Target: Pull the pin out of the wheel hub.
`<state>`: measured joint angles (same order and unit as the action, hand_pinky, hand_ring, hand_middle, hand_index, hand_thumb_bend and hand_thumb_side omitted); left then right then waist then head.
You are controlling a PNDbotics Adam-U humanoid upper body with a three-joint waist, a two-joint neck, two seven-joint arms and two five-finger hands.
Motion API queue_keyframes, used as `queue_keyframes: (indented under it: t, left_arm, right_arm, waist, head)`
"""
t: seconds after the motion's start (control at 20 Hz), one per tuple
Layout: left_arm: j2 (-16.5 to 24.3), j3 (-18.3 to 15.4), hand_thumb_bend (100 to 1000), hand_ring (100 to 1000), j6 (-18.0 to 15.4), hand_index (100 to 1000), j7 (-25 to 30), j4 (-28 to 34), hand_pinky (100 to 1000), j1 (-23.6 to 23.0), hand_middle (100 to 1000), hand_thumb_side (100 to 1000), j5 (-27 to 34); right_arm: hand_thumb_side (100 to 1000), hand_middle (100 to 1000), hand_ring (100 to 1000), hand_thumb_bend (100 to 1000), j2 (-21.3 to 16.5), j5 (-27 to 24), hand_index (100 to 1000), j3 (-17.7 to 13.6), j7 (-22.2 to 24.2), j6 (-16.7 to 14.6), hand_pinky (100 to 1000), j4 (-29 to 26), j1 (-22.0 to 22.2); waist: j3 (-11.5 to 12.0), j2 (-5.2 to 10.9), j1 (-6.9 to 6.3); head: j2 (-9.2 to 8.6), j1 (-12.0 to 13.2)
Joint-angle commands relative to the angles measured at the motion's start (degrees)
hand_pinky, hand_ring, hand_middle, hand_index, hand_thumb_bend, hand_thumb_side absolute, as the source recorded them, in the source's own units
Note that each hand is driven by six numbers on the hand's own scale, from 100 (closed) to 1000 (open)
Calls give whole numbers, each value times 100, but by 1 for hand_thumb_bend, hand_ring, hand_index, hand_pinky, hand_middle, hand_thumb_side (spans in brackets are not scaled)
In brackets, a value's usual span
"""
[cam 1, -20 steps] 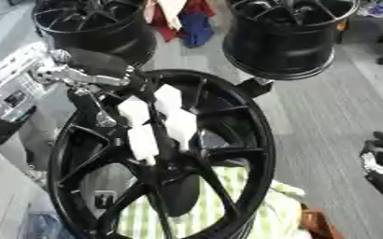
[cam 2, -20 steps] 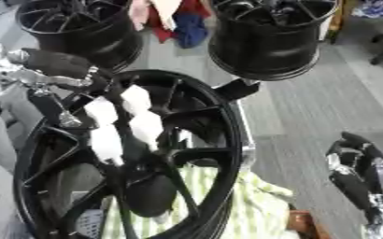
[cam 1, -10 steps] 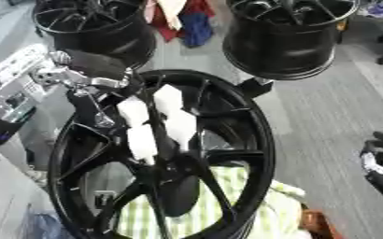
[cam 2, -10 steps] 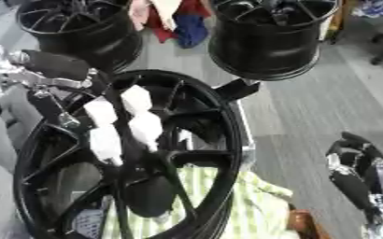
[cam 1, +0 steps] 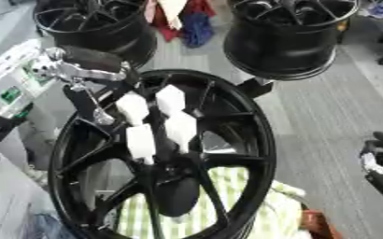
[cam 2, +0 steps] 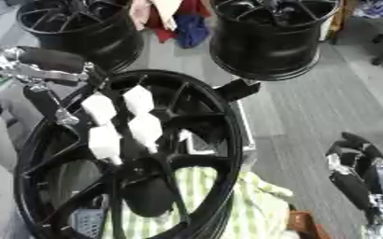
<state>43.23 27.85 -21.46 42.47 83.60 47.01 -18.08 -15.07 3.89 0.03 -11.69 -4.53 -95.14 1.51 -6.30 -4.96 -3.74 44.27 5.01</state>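
Note:
A large black wheel hub (cam 1: 252,140) stands tilted in the middle of both views, spokes running to its centre (cam 1: 166,165). My left hand (cam 1: 158,121) comes in from the upper left, and its black and silver fingers are at the upper left of the hub. Its thumb (cam 1: 93,109) lies apart along a left spoke. I cannot make out the pin. My right hand (cam 2: 354,175) rests idle at the lower right edge, fingers relaxed, holding nothing.
Two more black wheels stand at the back, one left (cam 1: 96,28) and one right (cam 1: 289,32), with red and blue cloth (cam 1: 182,21) between them. A green-striped cloth (cam 1: 227,200) lies under the hub. Grey floor (cam 1: 325,107) runs along the right.

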Motion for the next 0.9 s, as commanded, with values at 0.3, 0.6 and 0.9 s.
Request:
queue_keyframes:
  t: [0.3, 0.6, 0.9]
  left_arm:
    - [627, -1242, 100, 446, -261, 539, 949, 503, 711, 316, 397, 100, 863]
    - [1708, -2245, 100, 454, 152, 552, 617, 662, 709, -852, 408, 100, 1038]
    - [2112, -2822, 100, 484, 439, 595, 171, 158, 710, -2394, 448, 100, 478]
  right_arm:
    - [290, 673, 607, 100, -110, 1, 810, -55, -23, -14, 709, -14, -7]
    - [290, 673, 607, 100, -107, 16, 810, -143, -108, -19, 709, -8, 23]
    - [291, 673, 607, 100, -95, 20, 810, -185, -150, -17, 709, -20, 32]
  waist:
    - [83, 106, 25]
    - [250, 126, 0]
    - [431, 132, 38]
  head:
    - [-15, -37]
    - [-15, -200]
    - [-15, -291]
